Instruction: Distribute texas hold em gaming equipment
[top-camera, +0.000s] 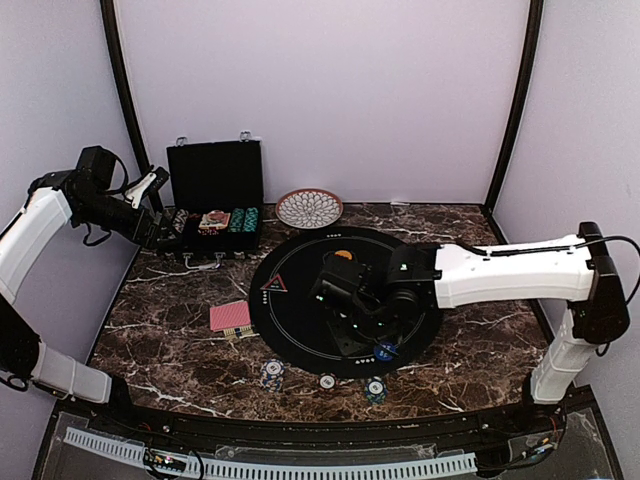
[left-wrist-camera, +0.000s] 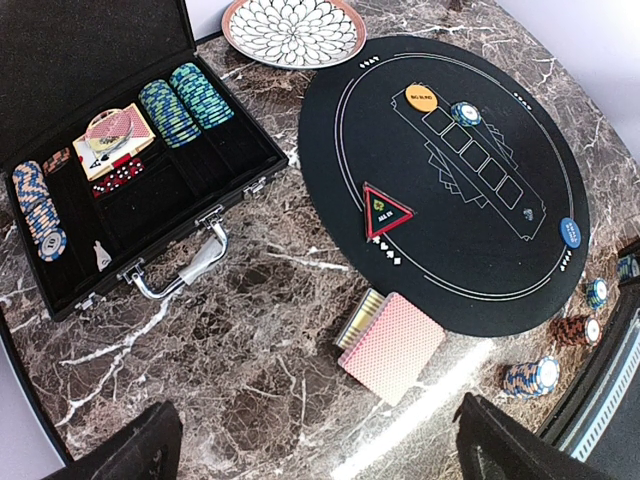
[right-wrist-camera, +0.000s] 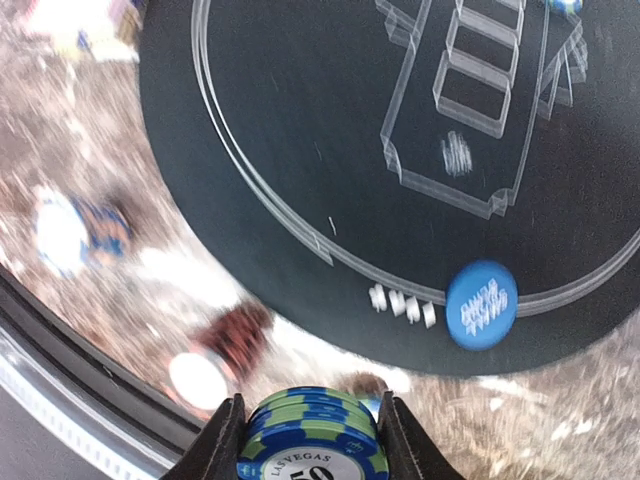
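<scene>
The right pincer (right-wrist-camera: 313, 432) is closed on a short stack of blue-and-green poker chips (right-wrist-camera: 311, 420). The frame's bottom edge cuts the stack off, so whether it rests on the counter (top-camera: 170, 350) or hangs above it cannot be told. It sits just outside the near rim of the black mat (left-wrist-camera: 340, 150), close to the blue button disc (right-wrist-camera: 481, 304). The left half of the right wrist view is blurred, leaving two other chip stacks (right-wrist-camera: 225, 350) as smears. From above, the right arm covers the mat's middle and most of the orange button disc (left-wrist-camera: 421, 98). The left pincer (left-wrist-camera: 320, 452) is spread wide and holds nothing, with only its fingertips (left-wrist-camera: 130, 450) in frame. The red triangle marker (left-wrist-camera: 385, 211) lies inside the mat's left rim, and the red-backed cards (left-wrist-camera: 392, 345) lie just off it. Bare counter extends left of the cards. Only a narrow strip, holding the chip stacks, separates the mat from the counter's near edge.
</scene>
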